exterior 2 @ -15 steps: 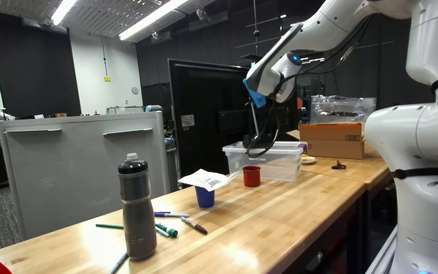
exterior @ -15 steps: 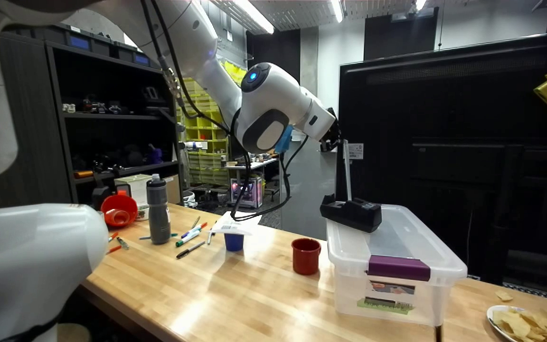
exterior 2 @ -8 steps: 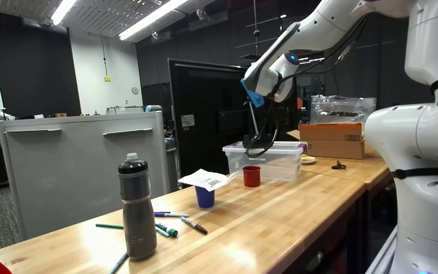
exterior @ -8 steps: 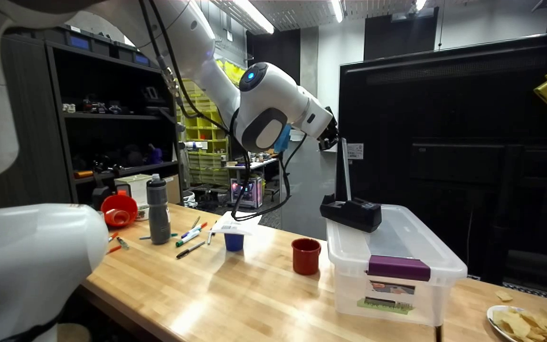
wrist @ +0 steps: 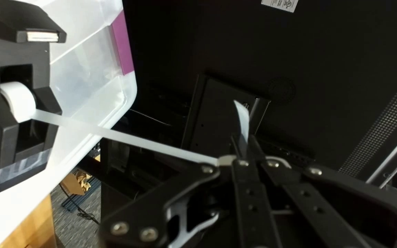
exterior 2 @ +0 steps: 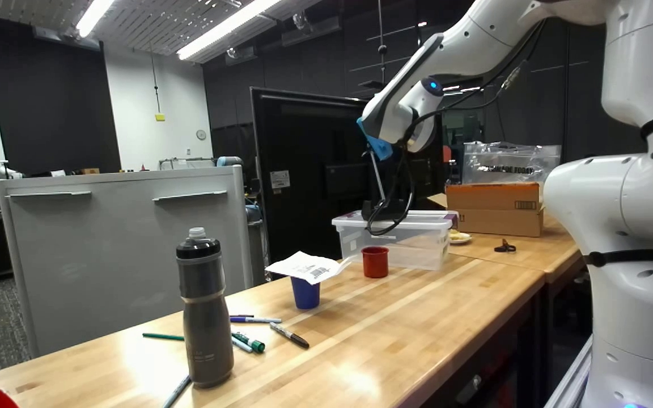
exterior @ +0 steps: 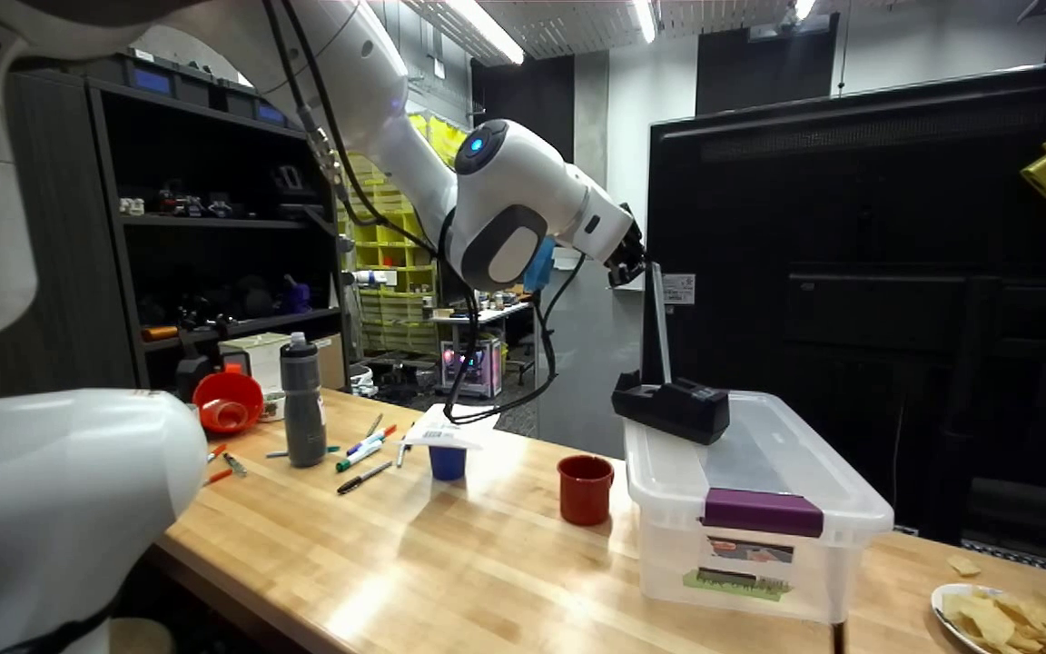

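Your black two-fingered gripper (wrist: pixel 244 150) has its fingertips brought together, with hardly any gap, pinching a narrow, translucent whitish strip of tape (wrist: pixel 126 137); a short free end pokes out past the tips. From the claw the strip runs straight through the air, slanting down to a white roll (wrist: pixel 20 100) seated in a chunky black plastic tape dispenser (exterior: pixel 675 411), well below your fingers.

You have that dispenser resting near one end of the lid of a clear, rectangular plastic storage bin (exterior: pixel 668 563) with a purple latch (exterior: pixel 764 512). The bin stands on a light-toned wooden table (exterior: pixel 487 581). Just beside it is an upright, red cylindrical mug (exterior: pixel 585 492). Near the bin's other side, you can see a round white plate (exterior: pixel 939 605) piled with yellow chips (exterior: pixel 991 622).

Farther along the table, a blue tapered cup (exterior 2: pixel 306 294) has a white printed paper packet (exterior 2: pixel 302 266) lying over its top. Past that lie scattered slim pens and markers (exterior 2: pixel 289 335), next to a tall, dark grey bottle (exterior 2: pixel 207 317) standing upright. Behind the bin, a large, flat black panel (exterior: pixel 868 209) rises in both exterior views.
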Available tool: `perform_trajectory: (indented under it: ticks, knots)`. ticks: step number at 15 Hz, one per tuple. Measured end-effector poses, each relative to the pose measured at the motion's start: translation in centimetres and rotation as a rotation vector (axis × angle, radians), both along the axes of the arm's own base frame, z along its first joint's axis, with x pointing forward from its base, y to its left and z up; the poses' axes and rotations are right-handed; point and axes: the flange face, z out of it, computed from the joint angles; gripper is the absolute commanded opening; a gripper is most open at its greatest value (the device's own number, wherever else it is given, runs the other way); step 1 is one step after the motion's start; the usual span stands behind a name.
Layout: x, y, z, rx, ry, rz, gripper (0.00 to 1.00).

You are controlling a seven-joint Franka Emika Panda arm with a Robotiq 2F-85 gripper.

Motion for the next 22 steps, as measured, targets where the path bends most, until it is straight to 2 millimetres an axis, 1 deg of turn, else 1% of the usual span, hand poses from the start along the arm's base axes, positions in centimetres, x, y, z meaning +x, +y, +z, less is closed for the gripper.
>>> perform_trajectory:
  ticks: [10,12,17,22]
  knots:
    - [1.1,2.7,-0.7,-0.069,0.044,0.03,0.0]
    - [1.4,3.6,-0.9,-0.076,0.055,0.044,0.0]
    - [2.4,5.6,-2.4,-0.099,0.089,0.076,0.0]
    - [3.0,6.4,-3.7,-0.128,0.119,0.082,0.0]
